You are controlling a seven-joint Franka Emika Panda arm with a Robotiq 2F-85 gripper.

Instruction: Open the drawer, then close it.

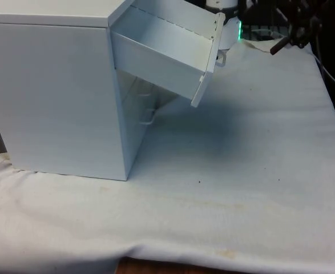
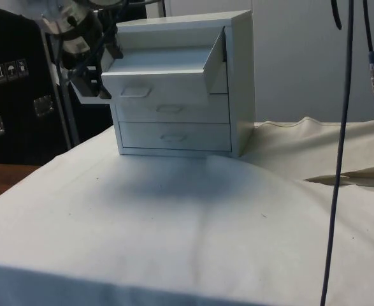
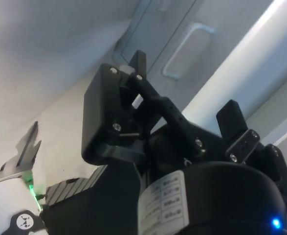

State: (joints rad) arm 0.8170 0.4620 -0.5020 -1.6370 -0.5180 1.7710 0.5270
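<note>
Top drawer (image 1: 167, 54) standing pulled well out of the white chest (image 1: 53, 91), tilting downward, on the cloth-covered bench (image 1: 241, 188). Gripper (image 2: 91, 80) hovering beside the drawer front, fingers (image 3: 229, 115) spread apart, gripping nothing. Dark cabinets (image 2: 11, 95) standing behind.

Side view: the black two-finger gripper (image 2: 100, 60) is raised well above the table, its arm entering from above. Wrist view: the two fingers (image 3: 138, 66) stand apart.
</note>
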